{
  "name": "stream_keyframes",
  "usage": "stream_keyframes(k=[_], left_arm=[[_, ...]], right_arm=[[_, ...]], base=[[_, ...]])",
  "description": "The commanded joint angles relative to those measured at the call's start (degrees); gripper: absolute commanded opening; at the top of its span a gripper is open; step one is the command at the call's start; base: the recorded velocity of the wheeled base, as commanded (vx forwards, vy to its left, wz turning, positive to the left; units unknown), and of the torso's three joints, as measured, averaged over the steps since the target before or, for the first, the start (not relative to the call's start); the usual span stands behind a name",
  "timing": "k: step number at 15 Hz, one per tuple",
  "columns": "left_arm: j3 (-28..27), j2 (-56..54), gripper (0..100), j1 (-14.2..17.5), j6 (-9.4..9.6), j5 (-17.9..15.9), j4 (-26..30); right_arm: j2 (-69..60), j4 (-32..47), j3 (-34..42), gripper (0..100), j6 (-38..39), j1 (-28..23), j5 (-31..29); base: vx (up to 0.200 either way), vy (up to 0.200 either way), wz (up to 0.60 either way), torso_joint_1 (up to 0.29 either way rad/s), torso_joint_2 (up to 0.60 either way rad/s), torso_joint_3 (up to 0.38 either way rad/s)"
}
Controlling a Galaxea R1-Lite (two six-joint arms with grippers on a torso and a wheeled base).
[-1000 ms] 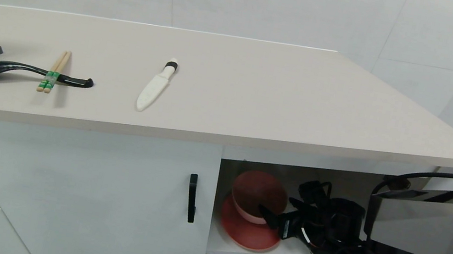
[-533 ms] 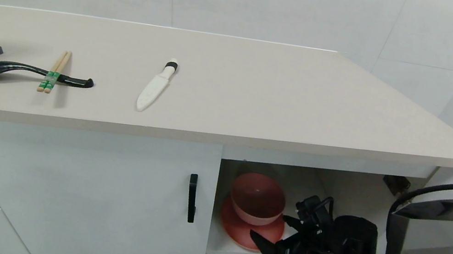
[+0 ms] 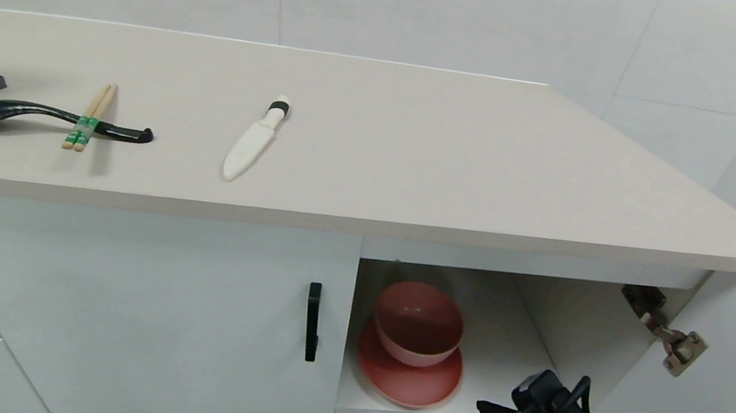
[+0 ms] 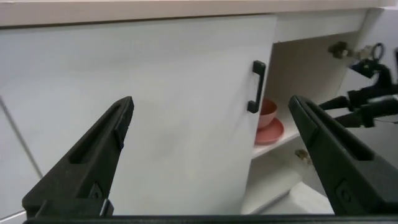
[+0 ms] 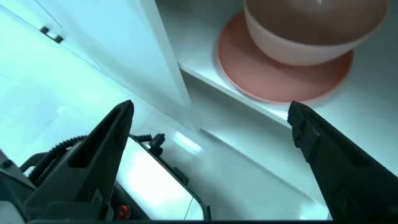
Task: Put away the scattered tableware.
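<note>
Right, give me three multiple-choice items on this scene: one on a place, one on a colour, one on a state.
1. Where is the bowl?
A. on the counter
B. on the plate in the cabinet
C. in the rack

2. What colour is the spoon?
A. white
B. black
C. red

3. The right claw is:
A. shut on the bowl
B. shut on the knife
C. open and empty

Answers:
1 B, the bowl sits on the plate on the cabinet shelf.
2 B, the spoon is black all along.
3 C, its jaws stand wide apart with nothing between them.
</note>
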Motion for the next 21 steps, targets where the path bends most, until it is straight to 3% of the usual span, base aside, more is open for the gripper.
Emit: stream_keyframes(k=[1,4,7,9,11,12,13,14,15,17,18,19,21], left_arm=[[0.00,-0.54,100,2.66,-1.10,2.01,-0.05],[0.00,-1.33,100,7.41,-3.56,4.12,-0.23],[0.00,-2.47,100,7.94,-4.88,5.87,1.44],[0.00,-5.90,100,7.85,-5.23,6.23,7.42],[0.00,-6.78,100,7.85,-5.14,9.13,9.53],[0.00,-6.78,100,7.85,-5.23,12.11,9.70],[0.00,-6.78,100,7.85,-5.93,14.84,9.79],[0.00,-6.78,100,7.85,-7.87,15.81,9.70],[0.00,-6.78,100,7.85,-9.01,15.45,9.00],[0.00,-6.78,100,7.85,-8.66,13.52,8.91],[0.00,-6.78,100,7.85,-8.83,8.60,8.91],[0.00,-6.78,100,7.85,-8.83,6.58,9.88],[0.00,-6.78,100,7.85,-8.66,6.58,13.31]], right_arm=[[-6.63,-0.08,0.49,100,-0.08,0.58,-0.31],[-15.86,-0.08,0.49,100,-0.43,0.58,-0.58],[-22.80,-0.08,0.49,100,-0.52,0.49,-2.51],[-24.91,-0.08,0.49,100,-0.69,0.49,-3.83],[-24.82,-0.08,0.49,100,-0.60,0.49,-3.92],[-24.82,-0.08,0.49,100,-0.52,0.49,-3.92],[-24.91,-0.08,0.49,100,-0.43,0.49,-3.92],[-24.91,-0.08,0.49,100,-0.34,0.41,-3.92],[-25.09,-0.08,0.49,100,-0.34,0.14,-3.92],[-25.97,-0.08,0.49,100,-0.43,-1.09,-3.92],[-26.76,-0.08,0.49,100,-0.52,-1.97,-3.92],[-27.46,-0.08,0.49,100,-0.43,-2.32,-3.92],[-28.60,-0.08,0.49,100,-0.34,-3.11,-4.00]], base=[[0.000,0.000,0.00,0.000,0.00,0.000],[0.000,0.000,0.00,0.000,0.00,0.000],[0.000,0.000,0.00,0.000,0.00,0.000],[0.000,0.000,0.00,0.000,0.00,0.000],[0.000,0.000,0.00,0.000,0.00,0.000],[0.000,0.000,0.00,0.000,0.00,0.000],[0.000,0.000,0.00,0.000,0.00,0.000],[0.000,0.000,0.00,0.000,0.00,0.000],[0.000,0.000,0.00,0.000,0.00,0.000],[0.000,0.000,0.00,0.000,0.00,0.000],[0.000,0.000,0.00,0.000,0.00,0.000],[0.000,0.000,0.00,0.000,0.00,0.000],[0.000,0.000,0.00,0.000,0.00,0.000]])
